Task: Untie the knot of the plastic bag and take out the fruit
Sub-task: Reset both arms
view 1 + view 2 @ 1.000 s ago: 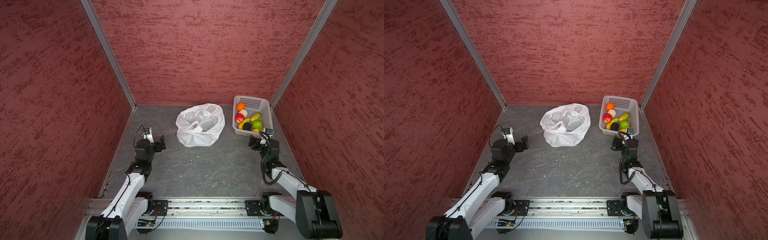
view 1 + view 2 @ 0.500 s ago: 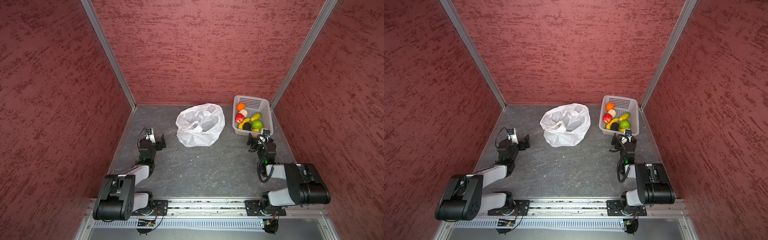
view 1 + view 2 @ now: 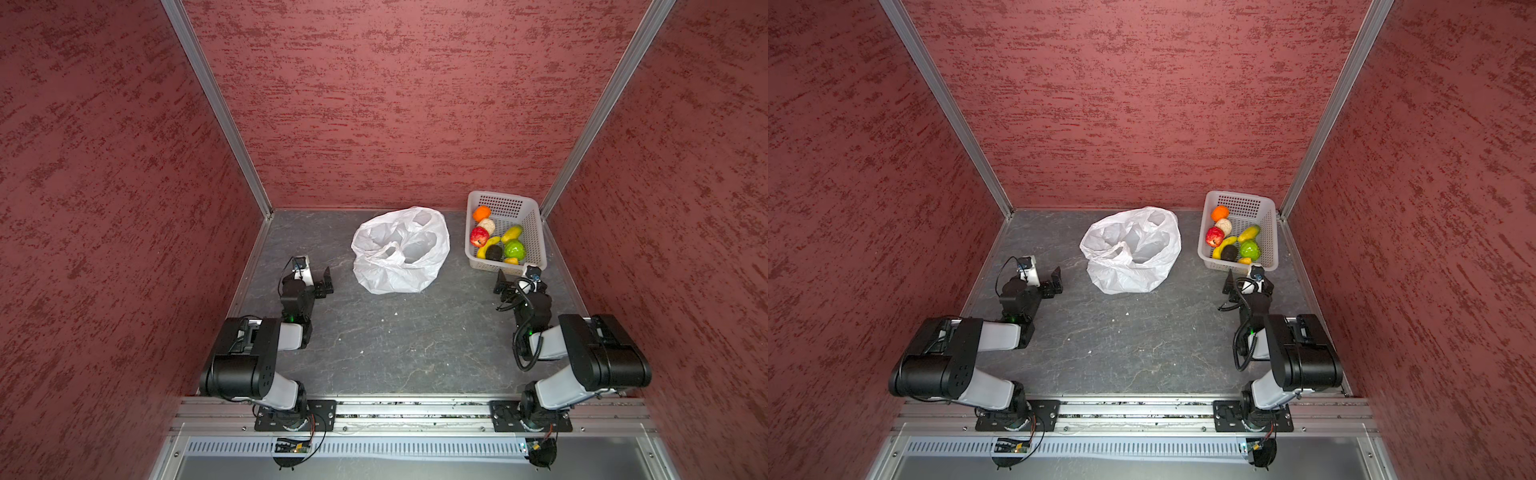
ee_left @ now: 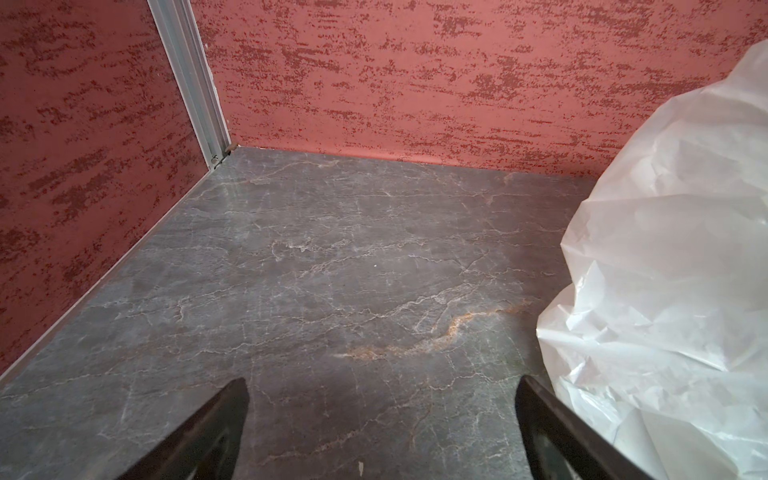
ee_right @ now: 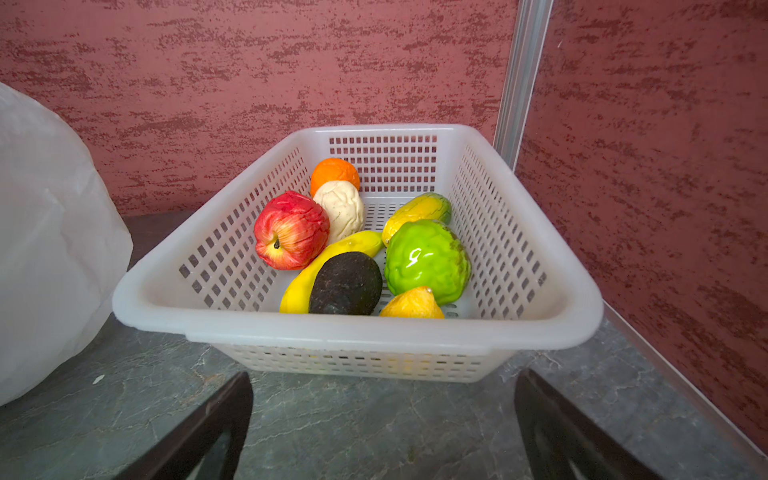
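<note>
bench [image 3: 390, 332]: job looks done, judging by the layout; plastic bag [image 3: 401, 253] lies slack near the back wall, mouth gaping upward, handle loop [image 3: 388, 251] loose across it; no knot visible in either top view, so I read it as untied; basket [image 3: 536, 232] sits just beside the bag in the back corner on the right arm's side, and holds all the fruit [image 3: 496, 243]; right wrist view counts eight pieces, incl. apple [image 5: 291, 230], bumpy green one [image 5: 428, 259], black one [image 5: 345, 284], lemon [image 5: 411, 303]; left tool [image 4: 382, 386] released, jaws wide, nothing between them, hanging over bare bench beside the bag; right tool [image 5: 382, 382] likewise released and empty, facing the basket's near wall, not touching it; nothing obvious left to do.

Caveats: bag folds are crumpled and only semi-clear, so a small piece inside can't be ruled out; wrist views catch just an edge of the bag; banana and lemon partly covered by their neighbours.
</note>
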You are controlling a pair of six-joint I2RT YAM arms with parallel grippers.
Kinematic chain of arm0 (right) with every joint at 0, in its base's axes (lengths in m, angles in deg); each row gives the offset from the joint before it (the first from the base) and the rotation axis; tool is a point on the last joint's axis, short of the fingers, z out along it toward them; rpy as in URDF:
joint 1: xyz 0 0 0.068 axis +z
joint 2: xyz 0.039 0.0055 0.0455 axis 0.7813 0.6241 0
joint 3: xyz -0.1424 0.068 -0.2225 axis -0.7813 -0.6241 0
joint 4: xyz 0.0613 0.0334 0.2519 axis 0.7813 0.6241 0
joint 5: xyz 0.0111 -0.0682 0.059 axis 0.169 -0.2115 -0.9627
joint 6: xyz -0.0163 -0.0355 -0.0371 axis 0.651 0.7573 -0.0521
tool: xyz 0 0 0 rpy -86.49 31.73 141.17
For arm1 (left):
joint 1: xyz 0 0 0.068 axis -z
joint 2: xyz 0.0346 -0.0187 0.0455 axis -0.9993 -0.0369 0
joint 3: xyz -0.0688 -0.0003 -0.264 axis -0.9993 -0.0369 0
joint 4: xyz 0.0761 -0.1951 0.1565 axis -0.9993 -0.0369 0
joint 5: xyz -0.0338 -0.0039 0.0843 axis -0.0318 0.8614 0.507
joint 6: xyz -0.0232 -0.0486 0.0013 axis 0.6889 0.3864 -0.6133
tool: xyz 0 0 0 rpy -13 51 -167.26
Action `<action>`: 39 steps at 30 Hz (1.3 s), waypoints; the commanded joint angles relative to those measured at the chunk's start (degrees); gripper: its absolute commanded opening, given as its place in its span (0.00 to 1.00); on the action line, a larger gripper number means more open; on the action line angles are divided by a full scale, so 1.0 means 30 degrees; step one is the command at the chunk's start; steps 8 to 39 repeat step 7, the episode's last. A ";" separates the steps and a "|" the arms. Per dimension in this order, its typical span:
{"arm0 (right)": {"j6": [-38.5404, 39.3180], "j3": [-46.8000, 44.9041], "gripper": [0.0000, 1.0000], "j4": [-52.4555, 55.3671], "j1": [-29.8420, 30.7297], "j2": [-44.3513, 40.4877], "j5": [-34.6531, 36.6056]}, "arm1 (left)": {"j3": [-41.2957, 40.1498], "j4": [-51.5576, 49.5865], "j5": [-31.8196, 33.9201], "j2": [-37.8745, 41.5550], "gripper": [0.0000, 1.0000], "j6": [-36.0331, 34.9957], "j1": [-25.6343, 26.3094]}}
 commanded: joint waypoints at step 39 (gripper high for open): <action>-0.0006 0.0201 0.99 -0.0730 0.0046 -0.0007 0.0326 | 0.0104 0.1041 0.0226 -0.0214 1.00 -0.0207 0.0010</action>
